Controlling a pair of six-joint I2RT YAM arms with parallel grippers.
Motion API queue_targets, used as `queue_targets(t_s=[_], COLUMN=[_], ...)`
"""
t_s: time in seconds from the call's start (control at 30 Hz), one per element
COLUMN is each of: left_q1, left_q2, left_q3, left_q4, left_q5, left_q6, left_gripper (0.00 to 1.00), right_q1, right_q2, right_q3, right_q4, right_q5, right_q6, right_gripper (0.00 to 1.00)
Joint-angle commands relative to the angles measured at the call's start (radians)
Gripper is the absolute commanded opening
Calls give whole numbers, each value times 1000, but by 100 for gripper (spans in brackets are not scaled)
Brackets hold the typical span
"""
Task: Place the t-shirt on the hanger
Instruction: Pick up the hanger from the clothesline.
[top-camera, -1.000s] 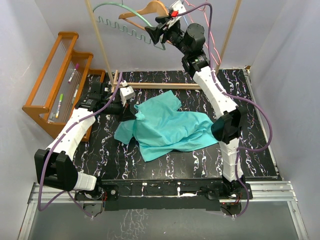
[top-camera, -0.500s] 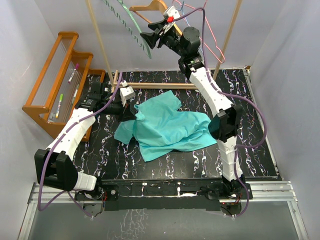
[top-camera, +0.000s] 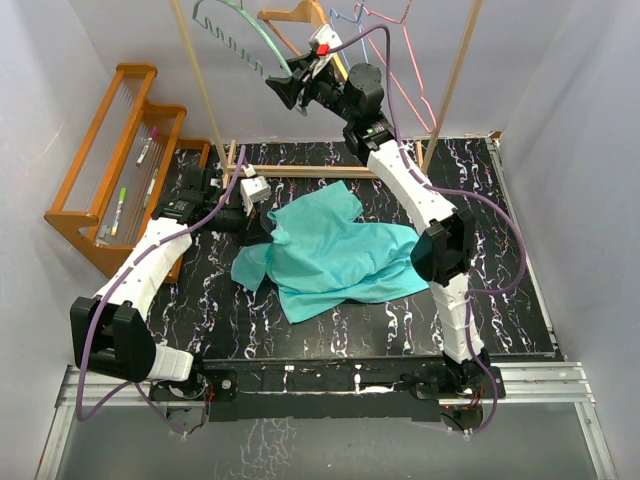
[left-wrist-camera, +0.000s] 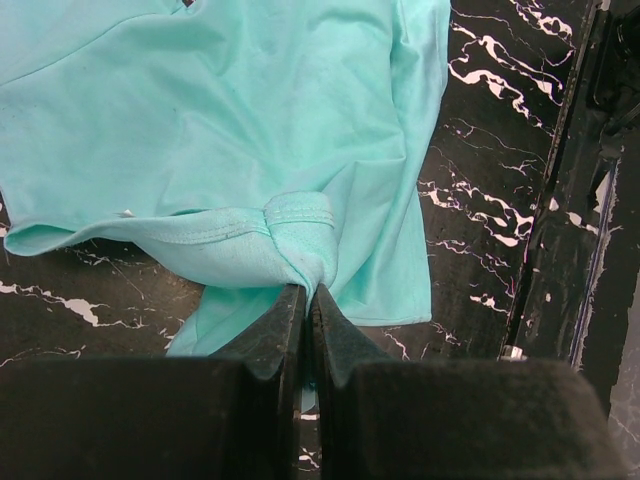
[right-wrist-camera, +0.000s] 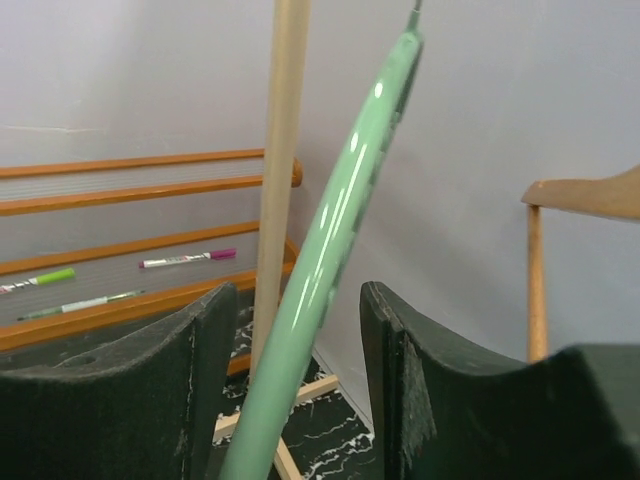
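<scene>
The teal-green t-shirt (top-camera: 340, 255) lies crumpled on the black marbled table (top-camera: 500, 300). My left gripper (top-camera: 258, 222) is at its left edge, shut on a bunched fold of the shirt (left-wrist-camera: 250, 120); in the left wrist view the cloth is pinched between its fingertips (left-wrist-camera: 305, 290). My right gripper (top-camera: 283, 88) is raised high at the back and is closing around one arm of the pale mint hanger (top-camera: 265, 35). In the right wrist view the hanger's bar (right-wrist-camera: 350, 170) runs up between the fingers (right-wrist-camera: 298, 290), against the left one. The hanger is tilted, its hook toward the upper left.
A wooden rail stand with leaning posts (top-camera: 210, 100) and a base bar (top-camera: 320, 170) crosses the back. An orange wooden hanger (top-camera: 295, 12), a blue wire hanger and a pink wire hanger (top-camera: 400, 60) hang there. An orange rack (top-camera: 120, 150) with markers stands at the left.
My right gripper has swung left and slightly down with the mint hanger, which has turned and come away from the other hangers. The left gripper and the shirt have barely moved.
</scene>
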Motion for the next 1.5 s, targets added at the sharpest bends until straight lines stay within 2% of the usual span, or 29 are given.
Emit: queue_targets(t_s=[0.0,0.1,0.17,0.2,0.4,0.57,0.67,0.77,0.87,1.2,1.33,1.47], left_q1=[3,3,4,3,4,3,3,4,3,4,4,3], left_q2=[-14,-14,-14,-14,-14,-14,-15,-15,-14,-14,-14,8], left_q3=[-5,-10,-14,-15,-18,-20,-22,-20,-20,-26,-26,-22], left_q4=[7,5,6,9,17,16,15,15,14,6,10,8], left_q5=[52,50,50,50,53,54,54,58,62,59,60,65], left_q6=[-4,-1,-1,-2,-10,-11,-12,-15,-18,-13,-12,-11], left_gripper=[0,0,0,0,0,0,0,0,0,0,0,0], right_q1=[13,15,17,18,31,55,71,73,74,75,75,75], right_q2=[15,12,2,-7,-51,-78,-69,-78,-94,-106,-116,-121], right_q3=[71,65,48,35,-5,-10,40,34,0,-1,-18,-17], right_q4=[49,61,75,83,121,142,76,26,-19,-135,-145,-141], right_q5=[25,41,64,78,157,219,273,290,303,300,307,309], right_q6=[-14,-18,-25,-30,-71,-130,-174,-181,-176,-153,-159,-160], right_gripper=[50,33,14,9,8,8,8,25,37,58,60,51])
